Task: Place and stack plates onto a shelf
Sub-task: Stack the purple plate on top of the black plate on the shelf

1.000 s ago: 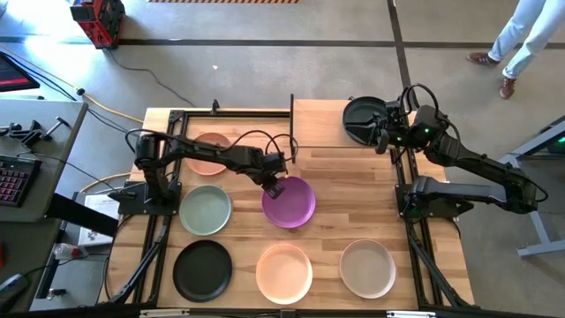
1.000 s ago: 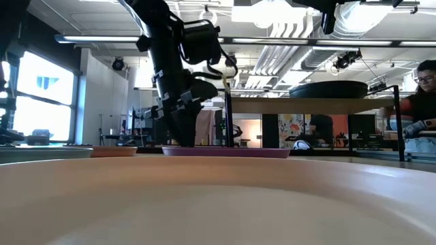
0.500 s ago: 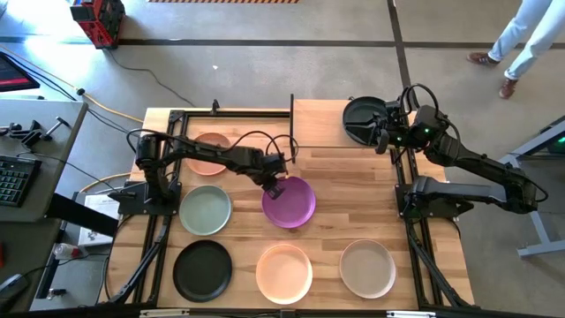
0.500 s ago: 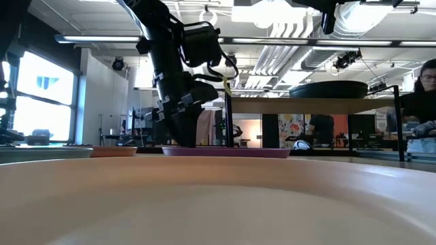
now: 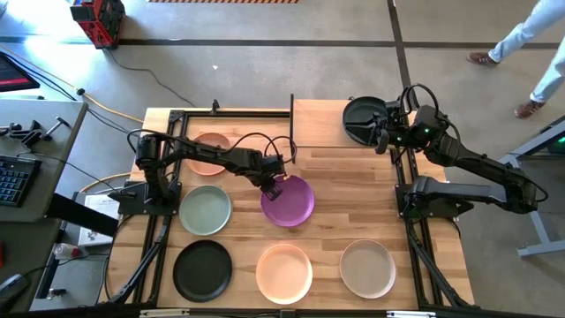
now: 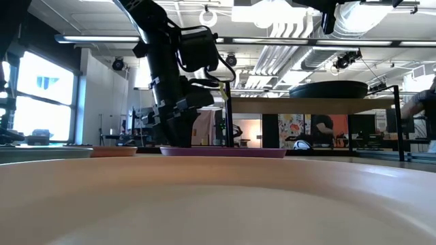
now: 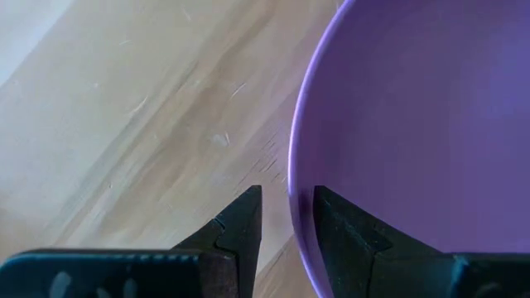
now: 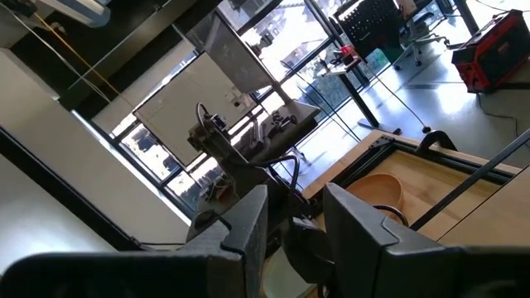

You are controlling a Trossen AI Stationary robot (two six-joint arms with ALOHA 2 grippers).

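Seven round shallow plates show from above — two black, two peach-pink, one purple, one sage green, one beige. One black plate point(image 5: 362, 119) sits on the single light-wood shelf board point(image 5: 322, 124); the other black one point(image 5: 202, 270) lies on the table. The peach-pink pair: one point(image 5: 209, 154) far, one point(image 5: 284, 273) near. Purple plate point(image 5: 290, 202), sage green plate point(image 5: 206, 210), beige plate point(image 5: 367, 268) — one each. Two dark robot arms.

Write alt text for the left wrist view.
The left gripper straddles the rim of the purple plate, one dark finger outside over the wooden tabletop, the other inside the plate. The plate fills the right side of the view.
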